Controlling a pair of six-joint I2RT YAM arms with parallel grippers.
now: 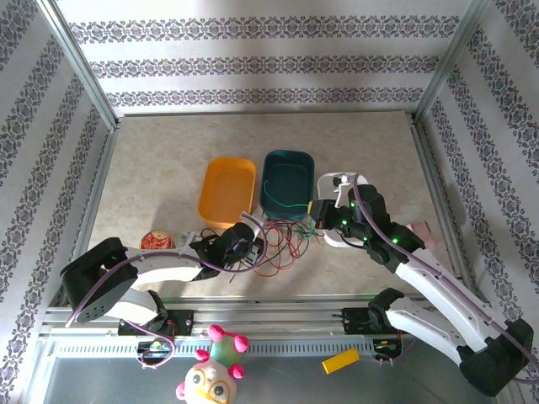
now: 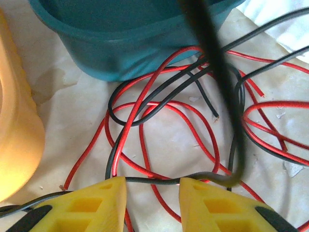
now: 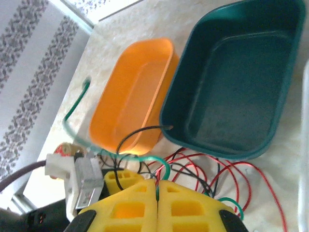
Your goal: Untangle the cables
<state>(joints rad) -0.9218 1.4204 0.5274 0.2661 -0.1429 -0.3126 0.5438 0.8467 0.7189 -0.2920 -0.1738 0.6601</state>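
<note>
**Table** (image 1: pixel 168 168): pale marbled top, spans the mid frame of the top view.

**Teal bin** (image 1: pixel 268 181): ctr of top view, just above the tangle. One green strand loops up into it.

**Orange bin** (image 1: pixel 226 192): immediately left of the teal bin, sides touching or nearly so.

**Left gripper** (image 2: pixel 152 191): lower ctr of the wrist view, yellow pads apart w/ a clear gap, gripping nothing firmly. In the top view it sits at the tangle's left edge.

**Right gripper** (image 3: pixel 157 186): bottom ctr of its wrist view, pads pressed together. The green cable (image 3: pixel 163 166) runs into the seam btwn them, so apparently pinched there. In the top view it sits at the tangle's right edge.

**Cables** (image 1: pixel 282 240): loose heap on the table below the bins, btwn the two grippers.
- Handling (judgement): light, limp, thin and smooth-jacketed. Prob. slips from a shallow pinch and drags neighbouring loops when pulled. Best taken near a free end or on a single clear run, not at a crossing.
- Red cable (image 2: pixel 275 103): several wide loops mid frame of the left wrist view, beyond the open pads.
- Black cable (image 2: pixel 154 181): crosses the gap right at the left pad tips, then rises at right. Can't tell if it rests on the tips or passes under them.
- Green: held at right, arcs away to upper left in the right wrist view.
</note>
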